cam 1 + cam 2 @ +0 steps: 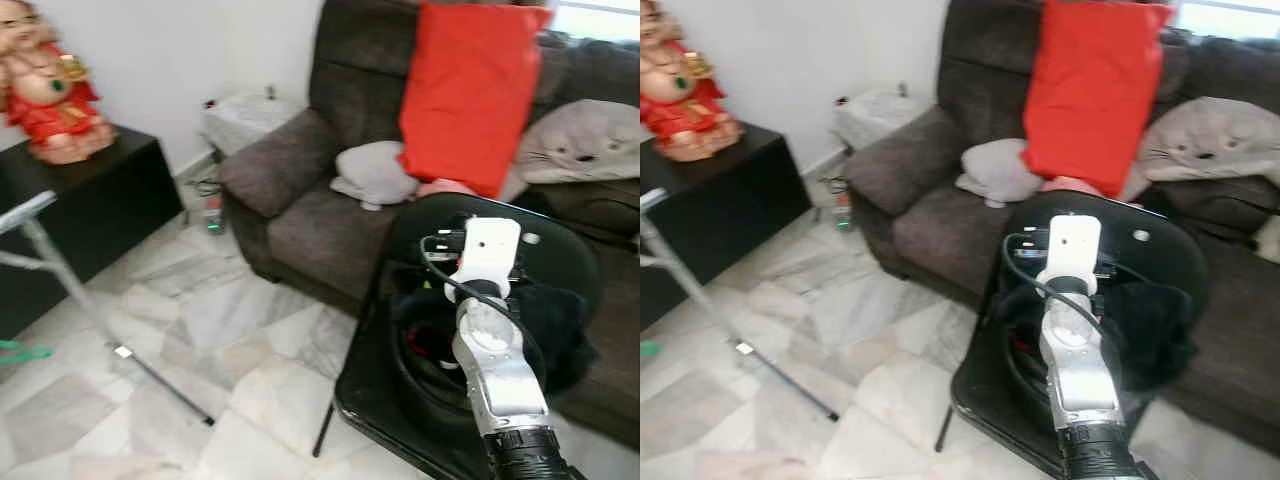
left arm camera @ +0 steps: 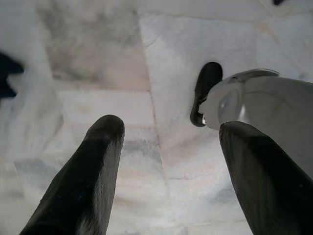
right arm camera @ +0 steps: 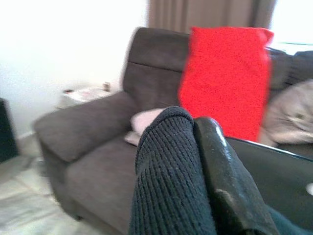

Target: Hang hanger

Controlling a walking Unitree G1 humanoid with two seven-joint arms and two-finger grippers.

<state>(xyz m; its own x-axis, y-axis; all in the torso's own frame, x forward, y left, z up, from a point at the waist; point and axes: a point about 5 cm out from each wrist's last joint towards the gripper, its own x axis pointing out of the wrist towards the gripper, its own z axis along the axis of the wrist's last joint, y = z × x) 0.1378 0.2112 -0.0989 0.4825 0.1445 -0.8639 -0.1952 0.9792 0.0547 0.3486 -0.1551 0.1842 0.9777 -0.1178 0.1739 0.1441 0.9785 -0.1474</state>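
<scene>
**Two sets of jaws, and the hanger looks to be way off to the left**

Only one thing here looks like hanger material to me: a thin green piece (image 1: 22, 352) poking in at the far left edge of the head view, low down beside the slanted legs of a metal rack (image 1: 60, 270). It's too cut off to be sure, so that's a guess.

The right arm (image 1: 490, 350) reaches forward on the opposite side, out over a black chair (image 1: 560, 250) that stands just in front of the brown sofa (image 1: 300, 170) with the red cushion (image 1: 465, 90). In the right wrist view a dark knit garment (image 3: 166, 176) lies right up against the right gripper (image 3: 190, 122). I can't tell how wide those jaws stand or whether they actually have the cloth, since the knit covers half of what you'd need to see.

The left gripper (image 2: 168, 127) hangs down at the robot's side over the marble floor (image 2: 98, 58), jaws wide apart with nothing between them.

What matters for the next move, as I read it:

- The green piece and the rack both lie to the robot's left, well apart from the chair.
- That makes the left arm the nearer one, and it's free.
- The right arm points the wrong way entirely.
- I can't make out the piece's long axis.
</scene>
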